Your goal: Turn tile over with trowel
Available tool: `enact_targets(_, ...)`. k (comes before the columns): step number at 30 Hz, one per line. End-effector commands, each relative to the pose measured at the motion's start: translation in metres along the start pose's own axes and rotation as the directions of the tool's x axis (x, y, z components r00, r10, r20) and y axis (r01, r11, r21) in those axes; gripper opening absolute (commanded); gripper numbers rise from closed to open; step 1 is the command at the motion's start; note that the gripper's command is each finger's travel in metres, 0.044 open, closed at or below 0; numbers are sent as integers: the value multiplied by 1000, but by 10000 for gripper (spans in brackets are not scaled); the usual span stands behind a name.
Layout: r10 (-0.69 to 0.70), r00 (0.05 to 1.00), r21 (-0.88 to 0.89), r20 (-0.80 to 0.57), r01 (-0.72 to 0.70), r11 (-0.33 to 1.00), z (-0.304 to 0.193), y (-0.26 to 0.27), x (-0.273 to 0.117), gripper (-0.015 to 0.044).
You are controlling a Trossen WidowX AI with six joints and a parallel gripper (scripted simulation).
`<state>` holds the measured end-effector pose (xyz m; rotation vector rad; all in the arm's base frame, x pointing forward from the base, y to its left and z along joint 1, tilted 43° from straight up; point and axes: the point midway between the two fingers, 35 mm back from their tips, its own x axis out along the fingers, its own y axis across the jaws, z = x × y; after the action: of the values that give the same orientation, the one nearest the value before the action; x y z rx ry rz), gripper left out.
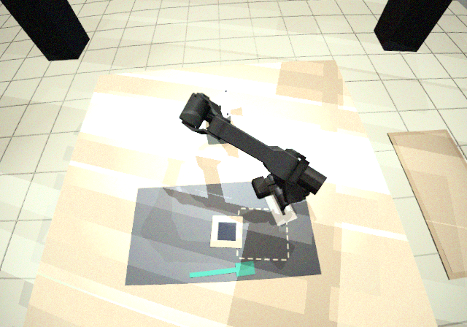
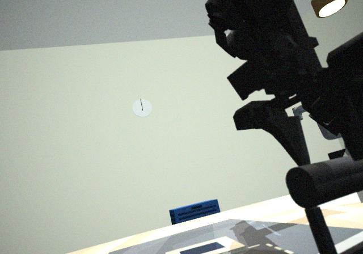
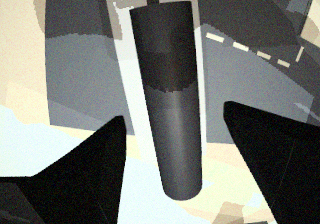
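The tile (image 1: 214, 231) (image 2: 234, 242) lies flat on the mat (image 1: 150, 255) (image 3: 82, 89), cream with its dark square mark up. In the top view it sits left of the dashed outline (image 3: 215, 37), its right edge reaching the outline's left line. The trowel's thick black handle (image 2: 337, 177) (image 3: 172, 134) stands raised on a thin stem above its pale blade (image 1: 290, 216) (image 3: 131, 91), which overlaps the outline's upper right. My gripper (image 3: 175, 116) is open, with a gap between each finger and the handle. In the top view the arm hides the fingertips and most of the handle.
A teal flat tool (image 1: 214, 272) lies on the mat's near part, below the tile in the top view. The wooden table (image 1: 94, 304) surrounds the mat. A blue object (image 2: 194, 211) shows beyond the table edge. A wooden panel (image 1: 433, 195) is off to the right.
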<state>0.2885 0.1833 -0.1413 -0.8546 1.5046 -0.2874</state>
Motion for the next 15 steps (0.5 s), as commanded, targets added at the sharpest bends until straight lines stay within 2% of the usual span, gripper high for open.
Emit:
enact_targets(1,-5,1000,-15,-2,5,1000,-2,0,7,270)
enact_targets(10,-6,1000,-31,-2,5,1000,-4,0,19,270)
enact_targets(15,-6,1000,-31,-2,5,1000,-4,0,19,139)
